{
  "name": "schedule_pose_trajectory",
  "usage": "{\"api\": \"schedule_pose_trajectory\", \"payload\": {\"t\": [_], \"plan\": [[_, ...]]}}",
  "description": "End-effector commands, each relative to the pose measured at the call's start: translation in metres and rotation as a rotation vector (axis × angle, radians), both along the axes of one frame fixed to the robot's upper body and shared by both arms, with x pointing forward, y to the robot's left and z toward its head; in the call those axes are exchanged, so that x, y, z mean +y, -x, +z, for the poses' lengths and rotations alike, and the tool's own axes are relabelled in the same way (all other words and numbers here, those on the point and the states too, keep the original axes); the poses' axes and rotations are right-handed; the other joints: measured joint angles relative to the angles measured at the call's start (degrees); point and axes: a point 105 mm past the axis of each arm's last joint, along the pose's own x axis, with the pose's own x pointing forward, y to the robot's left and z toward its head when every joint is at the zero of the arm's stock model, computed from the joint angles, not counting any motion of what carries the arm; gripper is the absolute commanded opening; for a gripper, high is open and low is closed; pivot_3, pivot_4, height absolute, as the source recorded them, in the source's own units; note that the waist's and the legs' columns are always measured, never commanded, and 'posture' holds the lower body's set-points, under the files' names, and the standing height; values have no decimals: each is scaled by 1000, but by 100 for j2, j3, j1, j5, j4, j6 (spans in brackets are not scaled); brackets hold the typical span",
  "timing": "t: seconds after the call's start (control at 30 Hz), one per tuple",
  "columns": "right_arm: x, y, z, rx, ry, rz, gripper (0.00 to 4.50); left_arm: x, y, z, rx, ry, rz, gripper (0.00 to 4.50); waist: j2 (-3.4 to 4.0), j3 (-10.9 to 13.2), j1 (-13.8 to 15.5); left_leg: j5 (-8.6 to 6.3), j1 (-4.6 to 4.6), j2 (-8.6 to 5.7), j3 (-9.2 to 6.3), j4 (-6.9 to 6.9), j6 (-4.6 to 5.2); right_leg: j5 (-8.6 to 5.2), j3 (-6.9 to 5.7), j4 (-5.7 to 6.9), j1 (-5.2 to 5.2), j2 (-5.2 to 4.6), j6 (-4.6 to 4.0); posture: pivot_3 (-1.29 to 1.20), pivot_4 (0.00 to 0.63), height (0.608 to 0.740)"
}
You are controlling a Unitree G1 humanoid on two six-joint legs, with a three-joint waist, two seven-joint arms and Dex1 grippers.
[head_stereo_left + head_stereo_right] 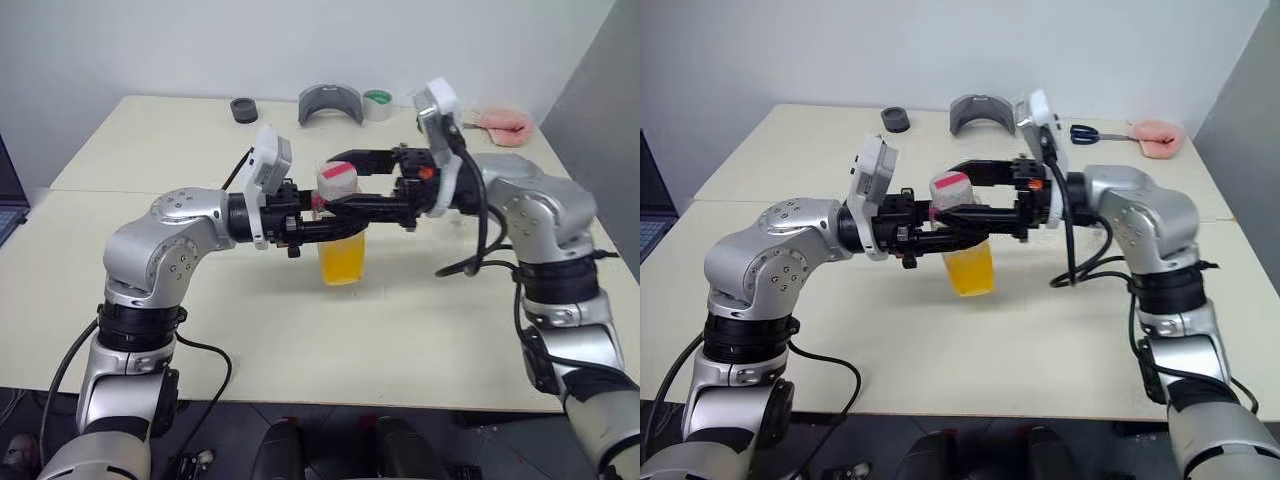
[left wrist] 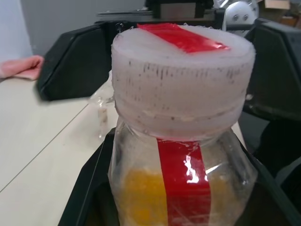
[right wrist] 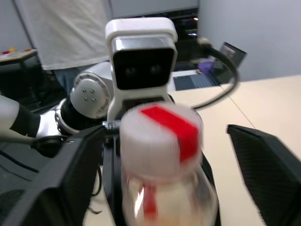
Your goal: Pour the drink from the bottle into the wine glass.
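The worktop (image 1: 420, 330) carries no load at frame centre: the bottle (image 1: 340, 235) hangs above it, upright, long axis vertical, clenched at its shoulder by the left gripper (image 1: 322, 222), which reaches in level from the left of the frame. The right gripper (image 1: 352, 180) comes in from the right, released, its fingers (image 3: 263, 169) spread wide on either side of the cap (image 1: 337, 181), apart from it. The drink (image 1: 341, 260) fills the lower body. Judgement: the right gripper is the nearer to the cap, which remains on.

Cream tables (image 1: 120, 300) pushed together — plain white wall (image 1: 150, 50) behind — dark floor.
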Motion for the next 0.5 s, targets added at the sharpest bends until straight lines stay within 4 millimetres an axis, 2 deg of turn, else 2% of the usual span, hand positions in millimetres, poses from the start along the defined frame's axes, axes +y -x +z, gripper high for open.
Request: {"api": "schedule_pose_trajectory", "payload": {"t": [0.03,0.13,0.33,0.5], "plan": [[-10,15,10,-48,-37,-83,4487,7,-6,5,-69,17,63,2088,0,0,2,0,0,0,0,0,0,0,0,1,0,0,0,0,150,740],[-11,18,8,-57,-66,-198,4487,10,-14,3,-93,27,122,2088,1,0,-17,0,0,2,1,0,0,-1,3,4,-2,1,-1,0,150,740],[-7,2,2,-138,-99,-560,4487,13,-40,-2,-151,59,306,2088,1,0,-10,1,0,1,0,4,0,-1,5,8,-1,2,-1,0,150,740],[-6,-7,5,-197,-129,-724,4487,11,-44,-6,-137,97,375,2088,1,0,-4,1,-1,0,3,2,-1,-1,7,6,-2,1,-1,0,150,740]]}}
